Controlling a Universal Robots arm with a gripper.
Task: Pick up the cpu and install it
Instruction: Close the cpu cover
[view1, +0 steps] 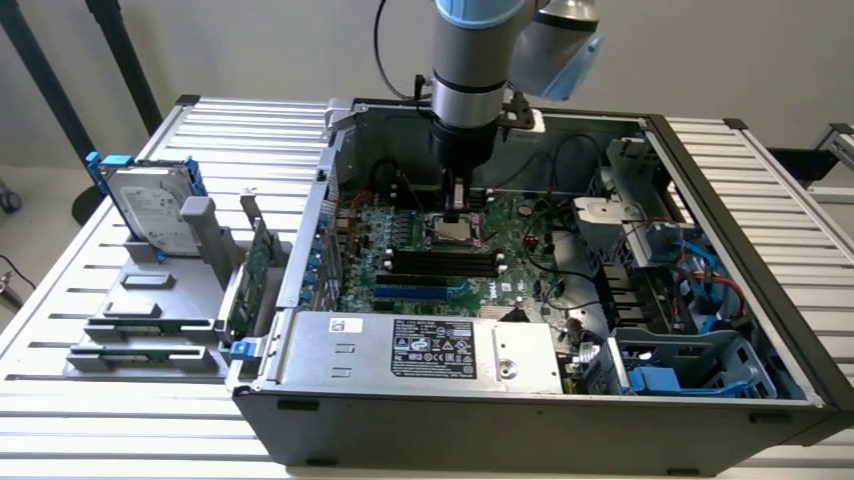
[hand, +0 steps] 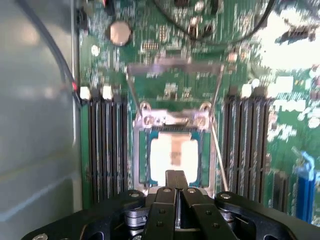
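The cpu (hand: 174, 154), a small square chip with a bright silver top, lies flat inside the open socket (hand: 142, 155) on the green motherboard (hand: 165, 45). The socket's metal frame (hand: 172, 70) is swung up behind it. My gripper (hand: 175, 176) hangs straight down over the socket, and its two black fingers (hand: 170, 182) are pressed together with nothing visible between them. Their tips overlap the chip's near edge; whether they touch it I cannot tell. In the exterior view the gripper (view1: 458, 213) stands just above the socket (view1: 461, 233) inside the open computer case (view1: 534, 410).
Black memory slots (hand: 105, 145) flank the socket on both sides. Cables (view1: 561, 160) loop near the arm inside the case. Outside, at the exterior view's left, a silver hard drive (view1: 147, 205) with blue rails and a green circuit card (view1: 254, 275) stand in a grey holder (view1: 147, 330).
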